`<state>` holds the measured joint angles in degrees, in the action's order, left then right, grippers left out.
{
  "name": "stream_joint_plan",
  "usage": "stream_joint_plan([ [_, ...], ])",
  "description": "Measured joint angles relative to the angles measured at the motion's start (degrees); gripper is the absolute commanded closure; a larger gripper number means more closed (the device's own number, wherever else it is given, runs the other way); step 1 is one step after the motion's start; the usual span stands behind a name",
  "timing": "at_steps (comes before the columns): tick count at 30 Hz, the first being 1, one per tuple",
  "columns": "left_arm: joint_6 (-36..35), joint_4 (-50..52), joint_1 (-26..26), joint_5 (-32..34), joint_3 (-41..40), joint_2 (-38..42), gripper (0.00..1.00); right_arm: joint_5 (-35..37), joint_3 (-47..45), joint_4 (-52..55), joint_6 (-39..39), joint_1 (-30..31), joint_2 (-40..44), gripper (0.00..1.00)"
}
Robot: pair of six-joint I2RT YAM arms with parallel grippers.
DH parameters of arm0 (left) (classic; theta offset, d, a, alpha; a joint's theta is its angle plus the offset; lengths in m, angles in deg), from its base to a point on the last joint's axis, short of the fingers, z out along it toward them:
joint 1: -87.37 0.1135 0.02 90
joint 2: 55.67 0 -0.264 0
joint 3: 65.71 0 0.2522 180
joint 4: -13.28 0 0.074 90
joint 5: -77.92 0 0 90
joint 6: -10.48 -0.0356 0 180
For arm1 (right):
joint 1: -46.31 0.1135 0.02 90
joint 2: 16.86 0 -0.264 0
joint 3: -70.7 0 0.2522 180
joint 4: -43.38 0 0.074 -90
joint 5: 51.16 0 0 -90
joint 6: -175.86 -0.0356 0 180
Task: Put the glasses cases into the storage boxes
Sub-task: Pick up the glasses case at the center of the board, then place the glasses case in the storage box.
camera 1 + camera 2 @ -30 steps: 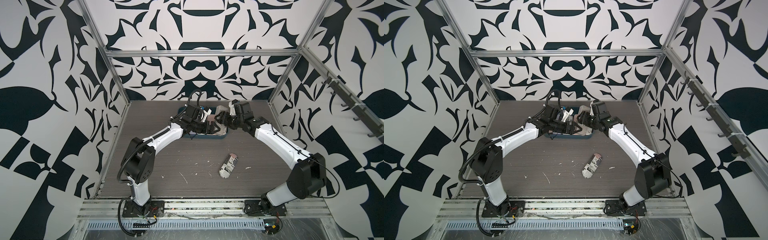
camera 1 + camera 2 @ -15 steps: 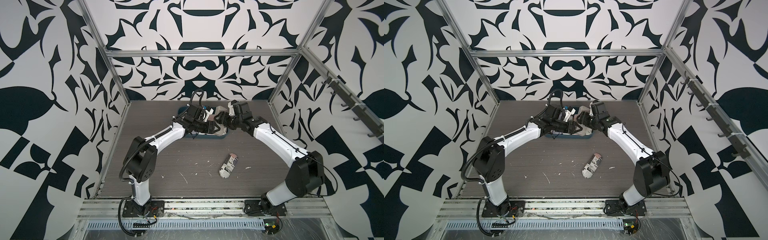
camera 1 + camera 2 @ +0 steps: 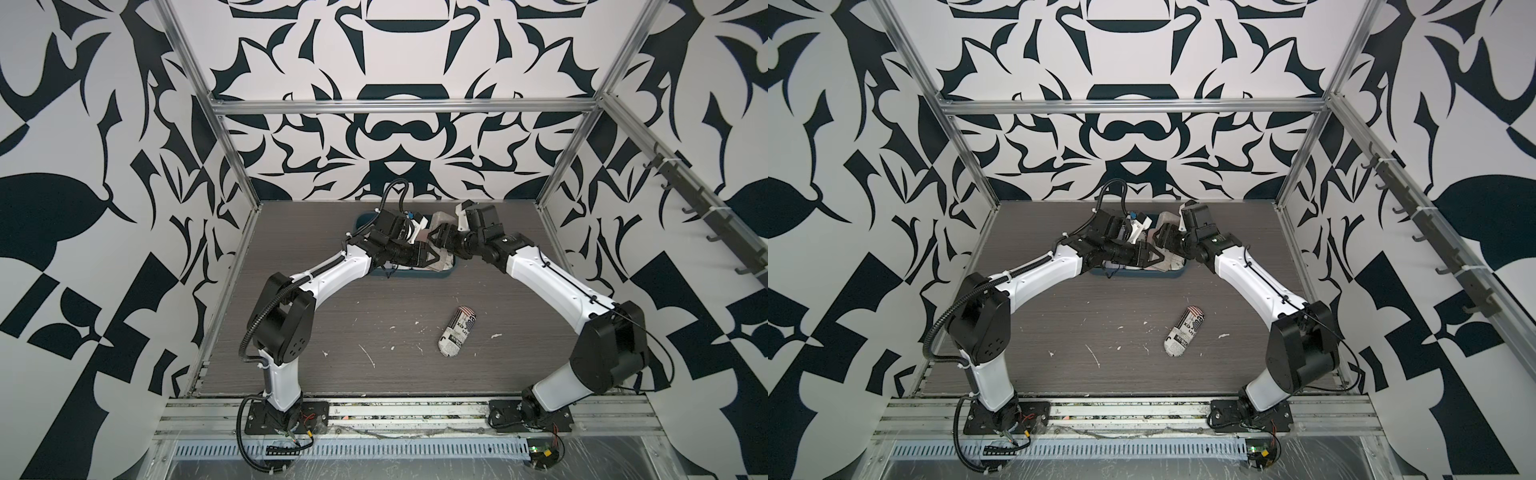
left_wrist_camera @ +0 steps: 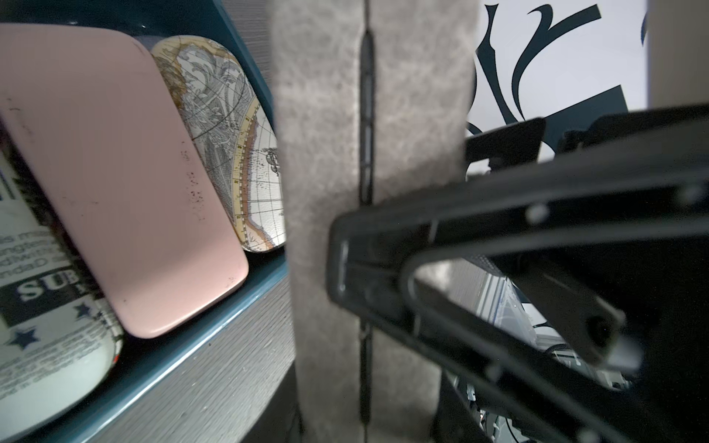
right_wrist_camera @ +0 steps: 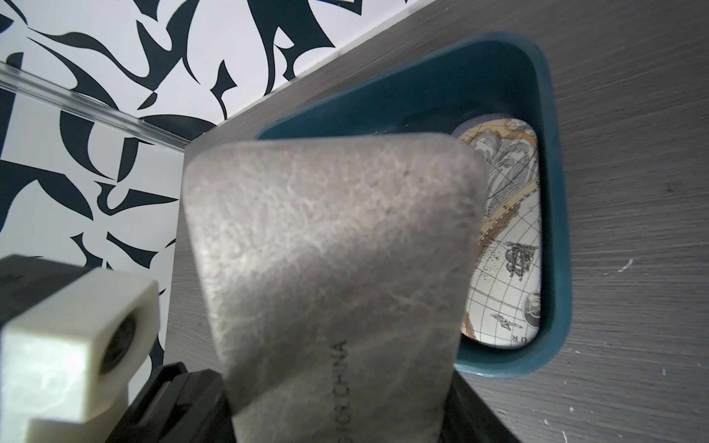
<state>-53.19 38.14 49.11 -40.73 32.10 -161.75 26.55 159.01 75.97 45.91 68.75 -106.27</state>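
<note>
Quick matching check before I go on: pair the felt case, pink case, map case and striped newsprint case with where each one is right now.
Things:
1. felt case
2. pink case
3. map case
4. striped newsprint case

Places:
A. on the table, outside the tray
B. in the tray, against its end wall
C. in the air above the tray
D. in the tray, beside the map case

Pairs: 1-C; 2-D; 3-B; 4-A

- Grey wood-grain tabletop (image 3: 316, 332) is carrying scattered white flecks (image 3: 368, 355).
- Teal storage tray (image 3: 440, 275) is sitting at 12 o'clock.
- Newspaper-print glasses case (image 3: 457, 331) is lying at 4 o'clock.
</note>
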Motion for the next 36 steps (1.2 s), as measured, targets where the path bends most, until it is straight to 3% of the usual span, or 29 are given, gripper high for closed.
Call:
stream_joint_plan([
  [4, -2.27, 2.86, 0.13, 1.31, 1.88, 0.00, 0.72, -0.81, -0.07, -0.61, 0.37, -1.46, 0.81, 0.15],
  [10, -6.99, 9.44, 1.42, 3.04, 7.39, -1.29, 0.72, -1.79, -1.97, -2.03, 0.90, -7.10, 6.58, 0.12],
  [18, -22.36, 27.93, 3.93, 18.64, 31.87, -12.66, 0.72, 0.59, -7.52, -2.16, 1.66, -17.79, 15.63, 0.11],
  [23, -30.73, 34.71, 4.48, 26.27, 41.79, -20.00, 0.73, 1.73, -9.81, -2.10, 2.91, -19.76, 16.41, 0.11],
  [36, -47.04, 34.34, 4.50, 39.01, 46.23, -27.08, 0.69, 1.55, -13.18, -1.51, 3.69, -20.61, 15.06, 0.11],
])
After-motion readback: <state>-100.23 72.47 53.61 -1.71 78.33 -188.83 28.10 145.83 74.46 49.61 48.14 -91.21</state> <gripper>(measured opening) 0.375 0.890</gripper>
